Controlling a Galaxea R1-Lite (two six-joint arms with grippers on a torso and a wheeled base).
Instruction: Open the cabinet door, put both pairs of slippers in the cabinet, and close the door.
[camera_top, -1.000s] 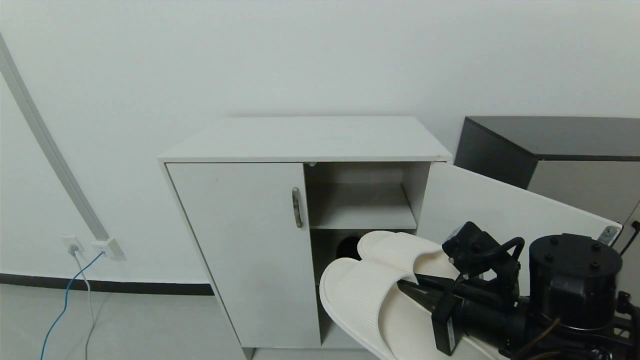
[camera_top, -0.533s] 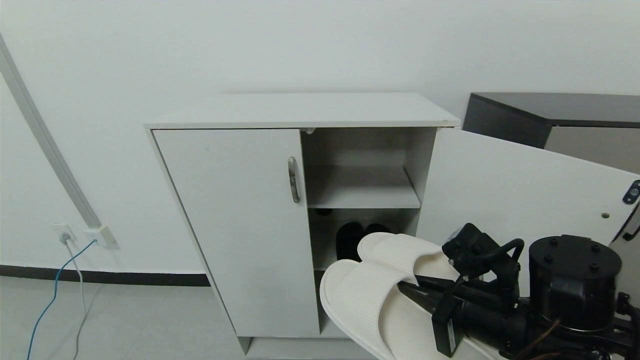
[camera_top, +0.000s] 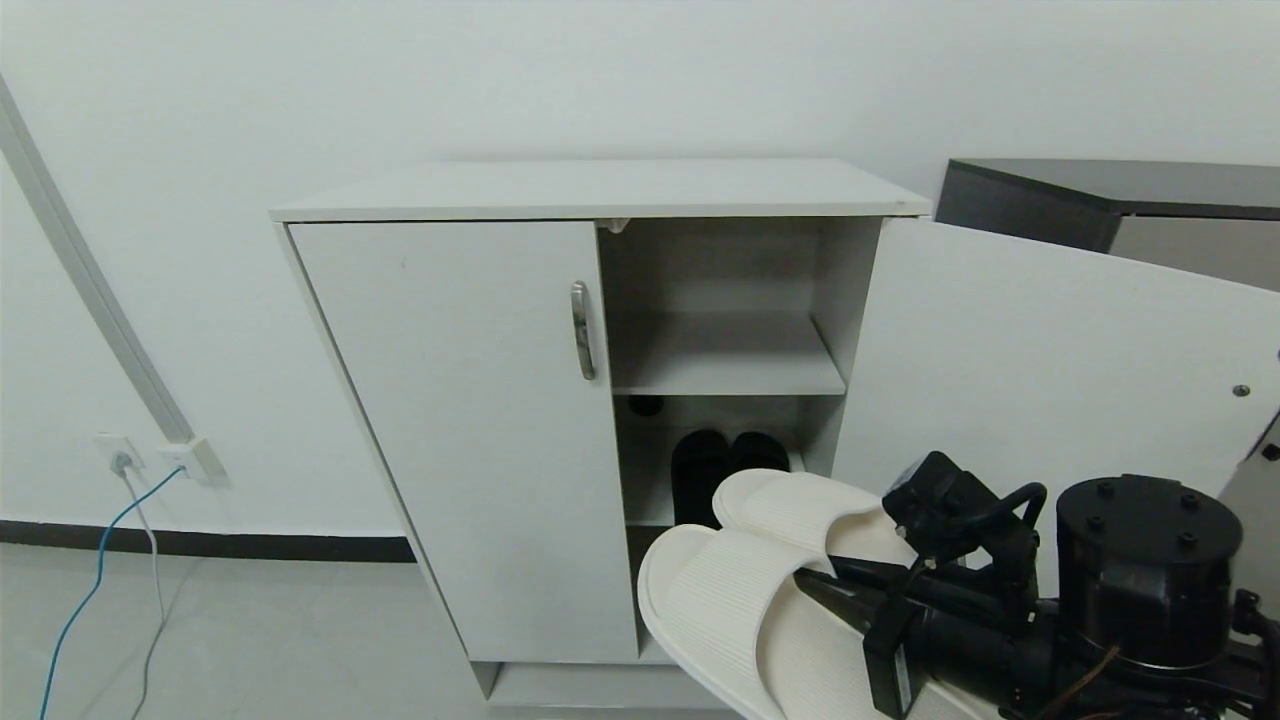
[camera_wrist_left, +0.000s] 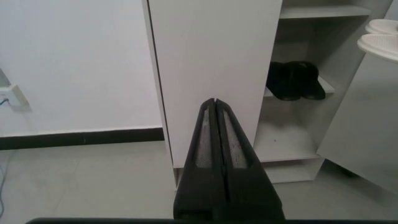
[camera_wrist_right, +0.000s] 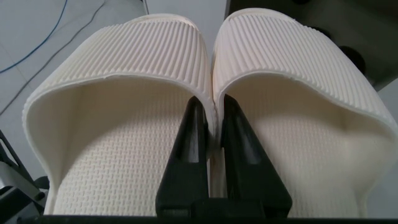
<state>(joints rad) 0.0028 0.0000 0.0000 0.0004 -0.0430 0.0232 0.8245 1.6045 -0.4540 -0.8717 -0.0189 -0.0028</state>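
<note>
A white cabinet (camera_top: 600, 190) stands against the wall with its right door (camera_top: 1040, 360) swung open and its left door (camera_top: 470, 430) shut. A black pair of slippers (camera_top: 725, 470) (camera_wrist_left: 293, 79) lies on the lower shelf inside. My right gripper (camera_top: 815, 585) (camera_wrist_right: 211, 121) is shut on the inner edges of a cream pair of slippers (camera_top: 740, 590) (camera_wrist_right: 149, 81), held side by side in front of the open compartment. My left gripper (camera_wrist_left: 214, 109) is shut on nothing, low in front of the left door.
A dark cabinet (camera_top: 1110, 205) stands to the right, behind the open door. Wall sockets (camera_top: 155, 455) with a blue cable (camera_top: 80, 600) sit low on the left wall. The upper shelf (camera_top: 725, 370) is bare. Grey floor (camera_wrist_left: 87, 180) lies open on the left.
The head view has dropped lower, so the cabinet sits higher in the picture and the black slippers inside now show. The right gripper and the cream pair keep their place in the view.
</note>
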